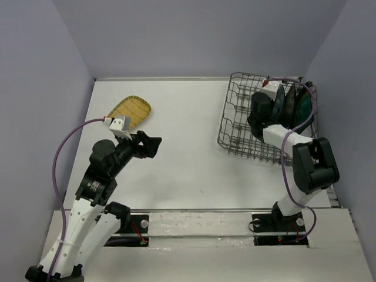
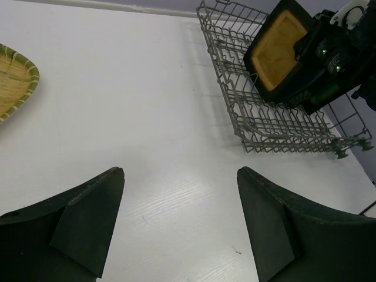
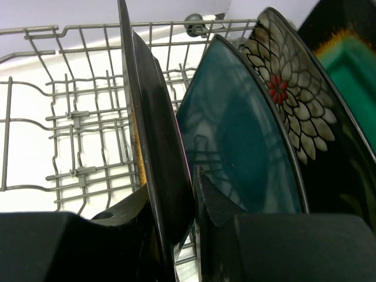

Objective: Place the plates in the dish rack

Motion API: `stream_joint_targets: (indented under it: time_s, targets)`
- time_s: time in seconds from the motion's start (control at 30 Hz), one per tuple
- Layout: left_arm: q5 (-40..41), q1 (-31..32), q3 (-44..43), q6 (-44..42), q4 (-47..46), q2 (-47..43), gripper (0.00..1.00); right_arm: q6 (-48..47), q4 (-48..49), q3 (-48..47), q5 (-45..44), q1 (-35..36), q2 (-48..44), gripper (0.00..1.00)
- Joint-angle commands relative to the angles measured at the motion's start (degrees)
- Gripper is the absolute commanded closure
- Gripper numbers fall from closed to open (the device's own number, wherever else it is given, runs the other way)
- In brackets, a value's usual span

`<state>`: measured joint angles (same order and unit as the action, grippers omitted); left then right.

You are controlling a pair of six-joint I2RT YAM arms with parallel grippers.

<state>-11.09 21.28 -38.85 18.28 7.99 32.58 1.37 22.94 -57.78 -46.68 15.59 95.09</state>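
My right gripper (image 1: 264, 107) is inside the dish rack (image 1: 235, 126), shut on the rim of the amber plate with dark rim (image 3: 155, 135), which stands on edge. In the left wrist view the amber plate (image 2: 281, 50) faces left, over the rack's (image 2: 276, 126) far end. Beside it stand the dark teal plate (image 3: 241, 135), the black floral plate (image 3: 288, 88) and the teal plate with brown rim (image 3: 352, 76). The yellow-tan gridded plate (image 1: 130, 110) lies flat on the table at the far left. My left gripper (image 1: 154, 144) is open and empty above the table.
The white table (image 1: 188, 153) is walled by grey panels at the back and sides. The gridded plate's edge shows in the left wrist view (image 2: 14, 82). A purple cable runs along each arm.
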Motion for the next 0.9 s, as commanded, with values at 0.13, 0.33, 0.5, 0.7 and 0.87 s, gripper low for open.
stream_joint_targets:
  time_s: [0.13, 0.33, 0.5, 0.7, 0.87]
  targets:
    - [0.02, -1.24, 0.00, -0.53, -2.45, 1.43, 0.12, 11.62, 10.46, 5.92, -3.78, 0.05, -2.00, 0.87]
    - [-0.86, -2.47, -0.08, -0.27, -2.80, 2.75, 0.12, 13.93, 9.32, 9.26, -1.58, 0.05, -4.03, 0.60]
    - [-0.60, -3.00, -0.08, -0.18, -2.80, 3.28, 0.12, 14.45, 8.27, 10.40, 0.97, 0.05, -5.52, 0.44]
    - [-0.33, -3.87, -0.17, 0.08, -3.07, 4.60, 0.12, 15.16, 3.70, 9.44, 1.94, 0.05, -8.69, 0.24]
    - [0.02, -4.84, -0.44, 0.35, -3.07, 6.70, 0.12, 15.94, -2.09, 8.03, 4.83, 0.05, -15.45, 0.15]
